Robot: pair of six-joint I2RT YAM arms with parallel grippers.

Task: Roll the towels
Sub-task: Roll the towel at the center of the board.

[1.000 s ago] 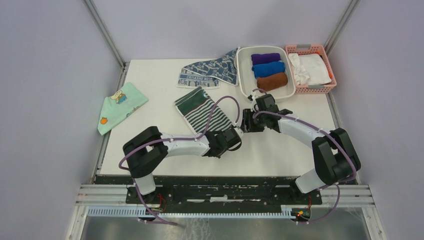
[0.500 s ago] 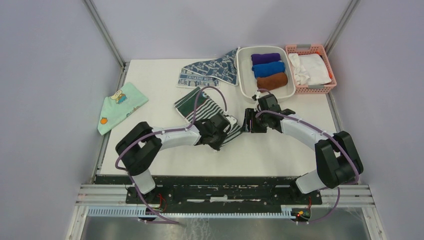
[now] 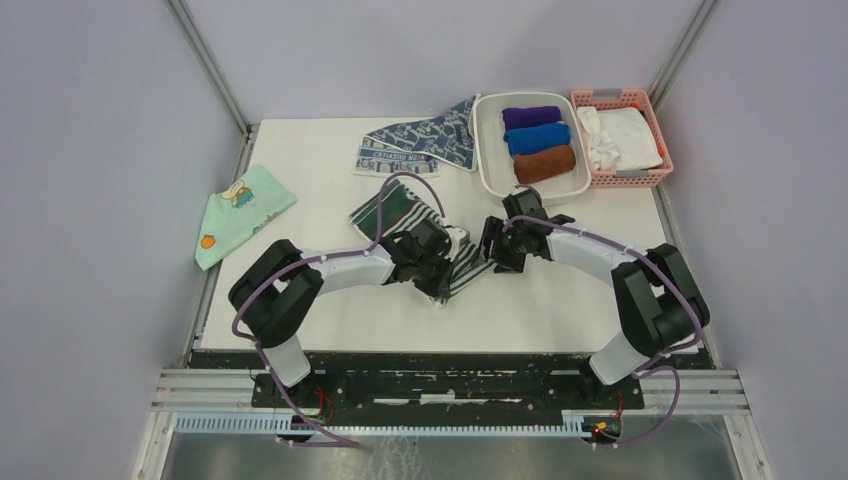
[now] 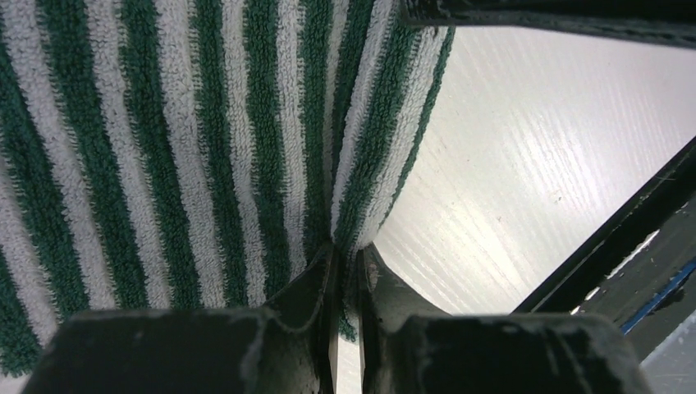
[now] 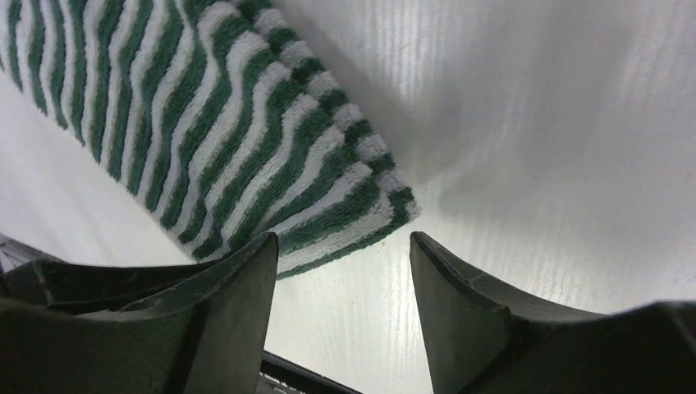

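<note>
The green-and-white striped towel (image 3: 462, 266) lies mid-table, its near part folded up under my left arm. My left gripper (image 3: 440, 272) is shut on the towel's near edge; in the left wrist view the striped cloth (image 4: 205, 148) is pinched between the closed fingers and lifted off the table. My right gripper (image 3: 492, 248) is open and empty just right of the towel's right corner (image 5: 246, 156), which lies flat a little beyond the gap between its fingers. The blue-grey patterned towel (image 3: 420, 142) lies flat at the back.
A mint-green cartoon cloth (image 3: 238, 212) lies at the left. A white bin (image 3: 489, 165) at the back right holds purple, blue and brown rolls. A pink basket (image 3: 660, 130) with white cloth stands beside it.
My left gripper has shifted slightly and turned over the striped towel, carrying its near edge and folding it over. My right gripper has lowered slightly towards the towel's corner.
</note>
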